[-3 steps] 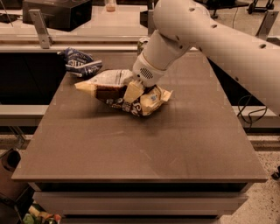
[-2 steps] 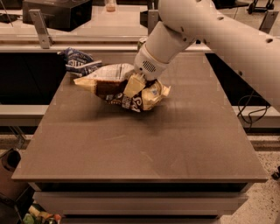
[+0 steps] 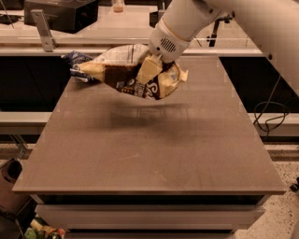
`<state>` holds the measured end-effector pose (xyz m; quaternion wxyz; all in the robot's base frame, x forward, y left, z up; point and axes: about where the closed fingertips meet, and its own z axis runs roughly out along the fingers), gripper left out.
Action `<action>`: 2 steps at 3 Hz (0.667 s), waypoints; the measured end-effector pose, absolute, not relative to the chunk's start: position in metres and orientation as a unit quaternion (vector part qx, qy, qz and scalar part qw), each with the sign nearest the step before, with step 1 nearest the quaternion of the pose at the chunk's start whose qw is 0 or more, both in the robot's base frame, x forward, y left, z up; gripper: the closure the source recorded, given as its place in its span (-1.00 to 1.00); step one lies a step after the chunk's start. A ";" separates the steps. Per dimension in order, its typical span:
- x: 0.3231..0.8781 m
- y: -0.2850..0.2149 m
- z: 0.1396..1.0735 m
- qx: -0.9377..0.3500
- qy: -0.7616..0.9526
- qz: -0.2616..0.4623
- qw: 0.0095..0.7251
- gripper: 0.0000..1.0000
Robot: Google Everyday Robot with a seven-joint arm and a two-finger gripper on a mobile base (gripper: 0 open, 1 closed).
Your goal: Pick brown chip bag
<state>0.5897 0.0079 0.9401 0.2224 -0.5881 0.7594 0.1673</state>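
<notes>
The brown chip bag (image 3: 126, 74) is dark brown foil with pale yellow ends and a white panel. It hangs in the air above the far half of the table (image 3: 149, 154), with its shadow on the surface below. My gripper (image 3: 154, 70) comes down from the white arm at the upper right and is shut on the bag's middle, with one pale finger (image 3: 148, 70) lying across the front of the bag. The bag sags to the left and right of the grip.
A smaller dark blue bag (image 3: 74, 59) lies at the table's far left corner, partly hidden behind the lifted bag. A counter with a black box (image 3: 60, 14) runs behind the table. A cable (image 3: 271, 119) hangs at the right.
The gripper has risen with the brown chip bag, which was resting on the table one second ago and now hangs clear of it.
</notes>
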 end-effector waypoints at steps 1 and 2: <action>0.589 -0.002 0.978 -0.596 0.749 0.155 0.244 1.00; 0.591 -0.011 1.012 -0.600 0.740 0.143 0.268 1.00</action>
